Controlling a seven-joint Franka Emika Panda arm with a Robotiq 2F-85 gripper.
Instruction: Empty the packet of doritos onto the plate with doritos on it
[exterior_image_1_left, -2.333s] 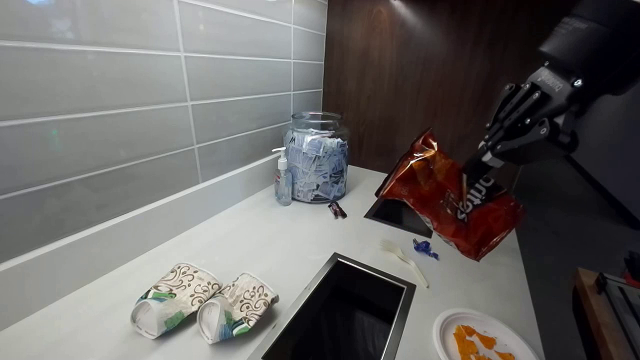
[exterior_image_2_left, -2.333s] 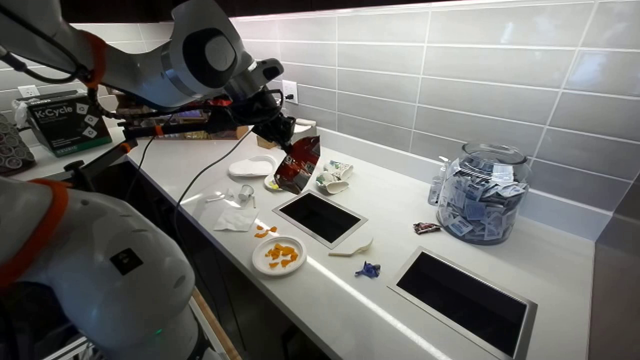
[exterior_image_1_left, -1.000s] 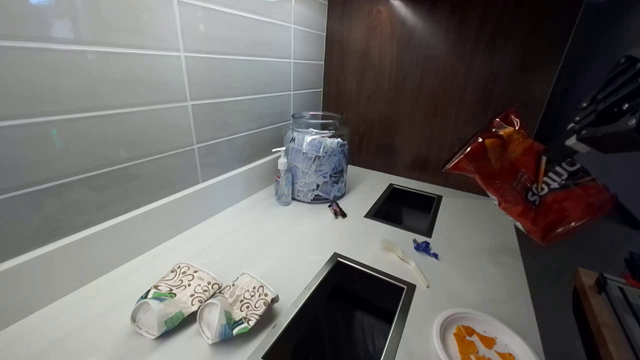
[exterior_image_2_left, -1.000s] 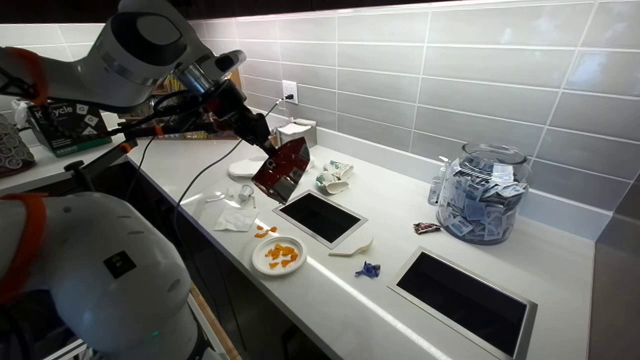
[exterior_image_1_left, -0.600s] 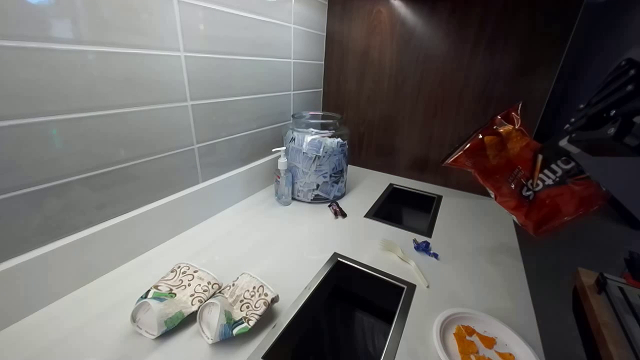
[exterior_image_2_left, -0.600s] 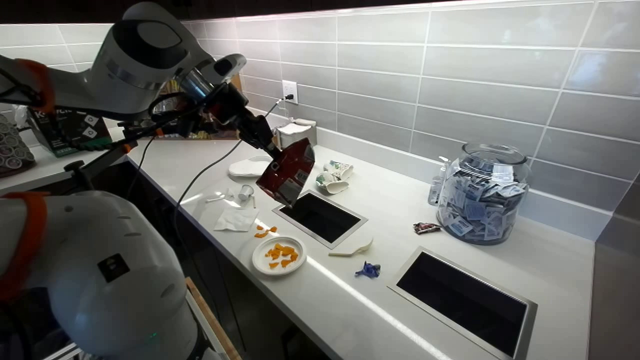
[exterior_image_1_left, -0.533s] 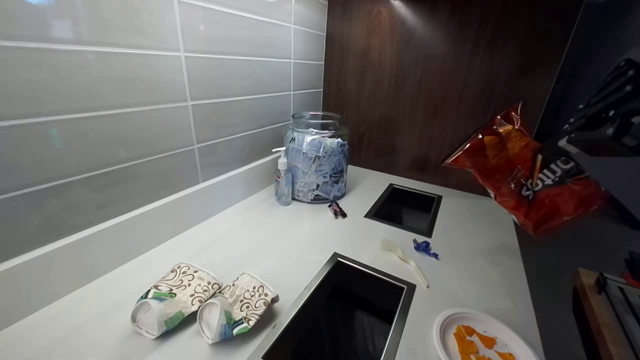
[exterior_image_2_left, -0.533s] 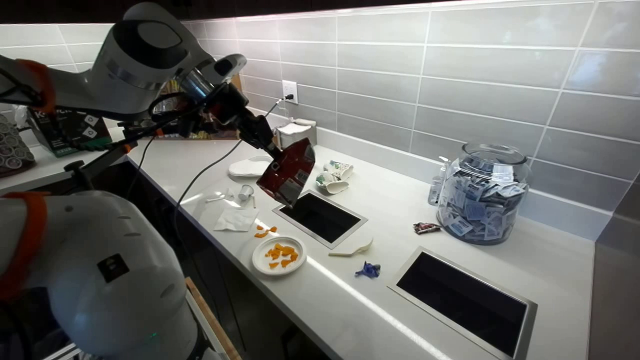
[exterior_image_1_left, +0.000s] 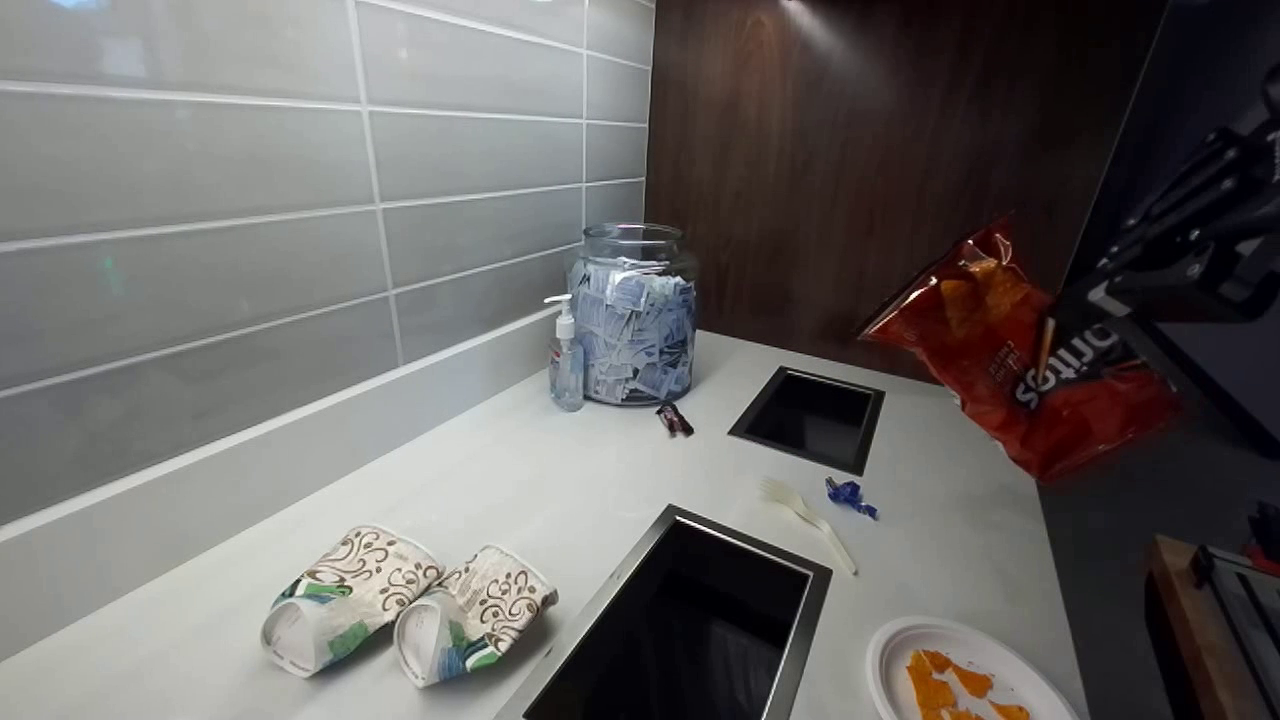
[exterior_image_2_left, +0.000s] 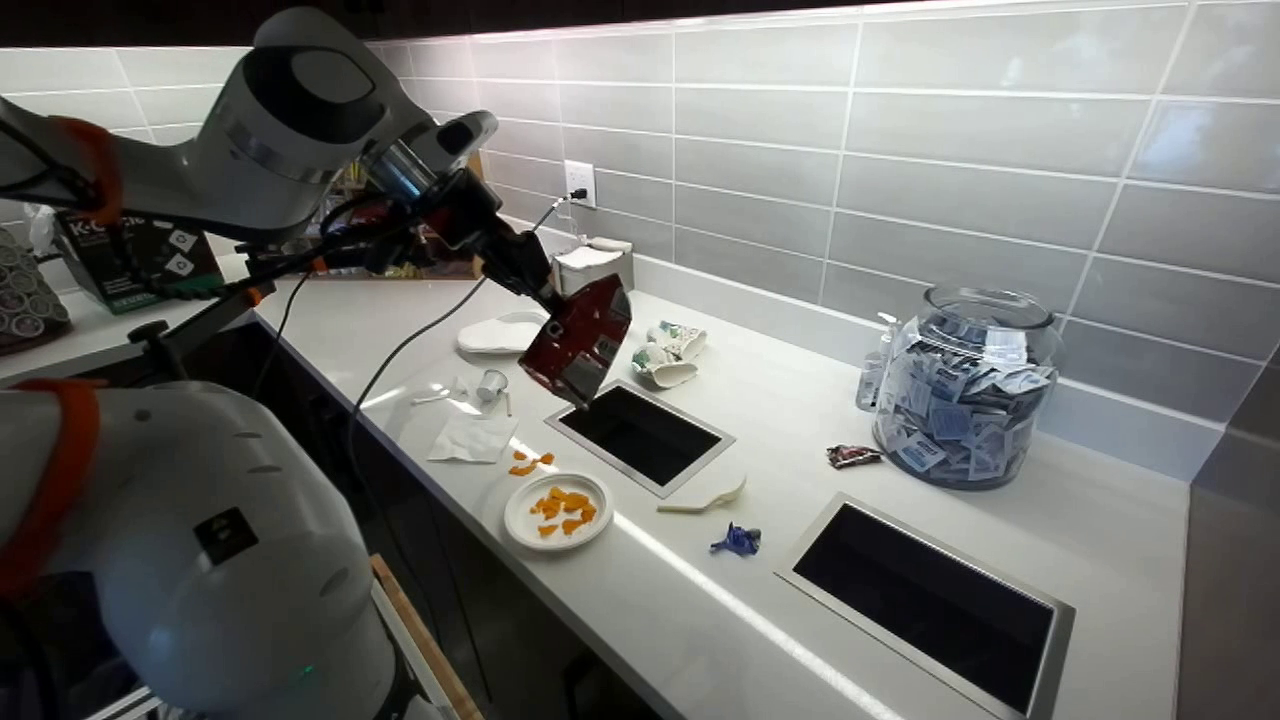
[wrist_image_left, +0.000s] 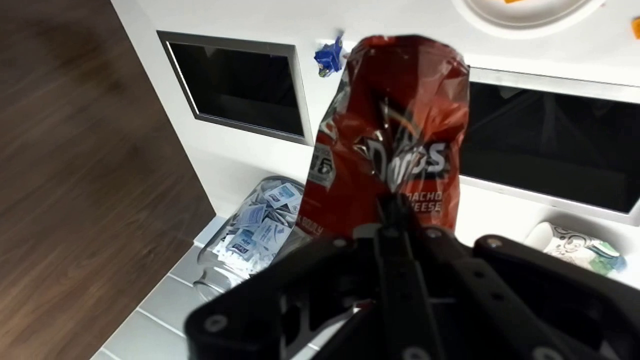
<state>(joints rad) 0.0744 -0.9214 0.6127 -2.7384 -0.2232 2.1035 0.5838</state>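
Note:
High above the counter, my gripper (wrist_image_left: 393, 200) is shut on the packet of doritos (wrist_image_left: 345, 190), pinching its printed face so that the foil creases toward the fingertips. The red foil packet hangs tilted in both exterior views (exterior_image_1_left: 985, 365) (exterior_image_2_left: 590, 330); whether its end is open I cannot tell. The plate with doritos on it (exterior_image_2_left: 517, 528) is round and white, lying near the counter's front edge with broken orange chips (exterior_image_2_left: 563, 503) on it. In an exterior view the plate (exterior_image_1_left: 884, 662) is cut off at the bottom, and the wrist view shows only part of the plate (wrist_image_left: 525, 27) at the top.
Loose chips (exterior_image_2_left: 529, 463) lie on the counter beside the plate, near a napkin (exterior_image_2_left: 472, 438). Two framed black panels (exterior_image_2_left: 640, 437) (exterior_image_2_left: 925, 600) are set in the counter. A fork (exterior_image_2_left: 703, 498), blue wrapper (exterior_image_2_left: 737, 540), crumpled cups (exterior_image_1_left: 350, 590) and a large glass jar (exterior_image_2_left: 965, 400) stand around.
Over about two seconds the gripper and packet swing right in an exterior view, then come slightly back left and down. The grip stays; the chips on the plate look the same.

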